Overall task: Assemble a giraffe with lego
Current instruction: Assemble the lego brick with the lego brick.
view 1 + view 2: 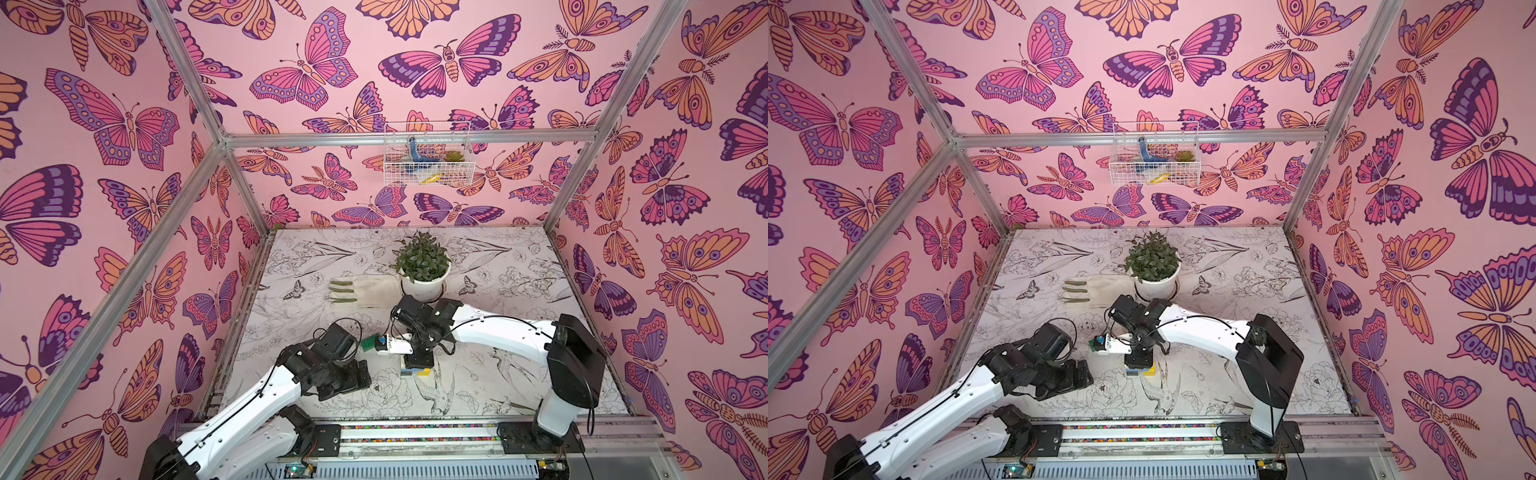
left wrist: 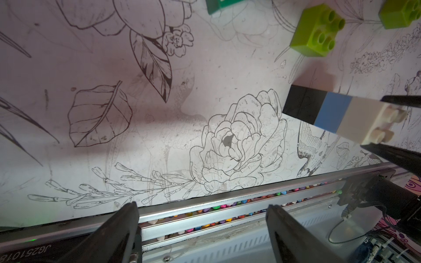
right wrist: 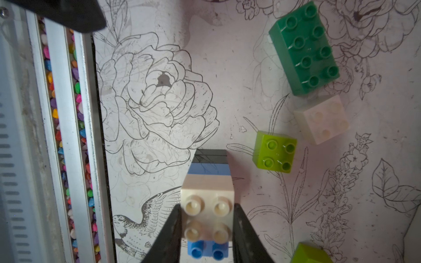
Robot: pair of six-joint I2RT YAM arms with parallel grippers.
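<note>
Giraffe: the half-built giraffe [image 3: 208, 182], a black leg brick, a long blue plastic body and a square white studded neck brick on top, stands upright on the floral-printed tabletop [image 3: 227, 102]. It is in front of the white-potted leafy plant [image 1: 422, 270], on the arms' side.

Right gripper: the right gripper [image 3: 207, 211] comes from above and is clamped tight on the two flanks of the white neck brick. The four studs show bare between its fingers.

Left gripper: the left gripper [image 2: 202, 206] has its jaws spread wide and holds nothing. It hovers in front of the plant too, off toward the left arm's side.

Key relation: the nearest lime-green square brick [image 3: 274, 152] lies flat, studs up, just beside the giraffe and apart from it, toward the potted plant. The right gripper looks the nearer hand for it.

Around: a second lime square brick [image 3: 309, 254] lies behind the giraffe to the right, a loose white square brick [image 3: 322, 119] and a long dark green eight-stud brick [image 3: 304, 47] behind it to the left. The green one is just beside the white.

In the way: the right gripper's own wrist hangs over the neck studs and would likely have to clear them. A cream cloth glove [image 1: 370, 291] beside the pot lies well apart.
</note>
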